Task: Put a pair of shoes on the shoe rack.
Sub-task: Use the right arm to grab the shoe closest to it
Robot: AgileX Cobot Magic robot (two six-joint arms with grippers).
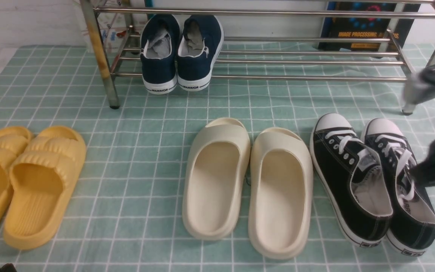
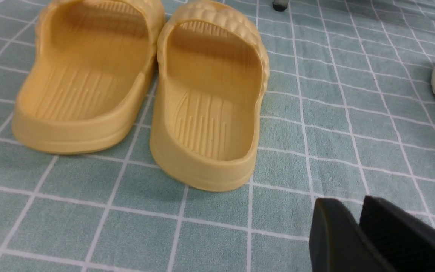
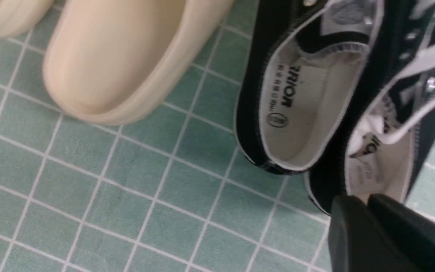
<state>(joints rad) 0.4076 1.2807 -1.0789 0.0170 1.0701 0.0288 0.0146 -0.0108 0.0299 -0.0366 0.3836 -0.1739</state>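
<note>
The pair of shoes, black lace-up sneakers with white toe caps, lies side by side on the checked cloth at the front right, toes toward the rack: one (image 1: 347,177) on the left, the other (image 1: 385,130) on the right. The silver shoe rack (image 1: 296,78) stands behind them. My right gripper (image 3: 363,200) hovers over the heel of the right-hand sneaker (image 3: 376,166), fingers together with nothing between them; in the front view it is a dark blur (image 1: 421,173) above that shoe's laces. My left gripper (image 2: 353,206) hangs partly open above bare cloth near the yellow slippers (image 2: 206,98).
Navy slip-on sneakers (image 1: 181,53) occupy the rack's lower shelf at its left end. Cream slippers (image 1: 247,185) lie just left of the black pair, yellow slippers (image 1: 25,181) at the far left. A rack leg (image 1: 409,107) stands behind the right sneaker.
</note>
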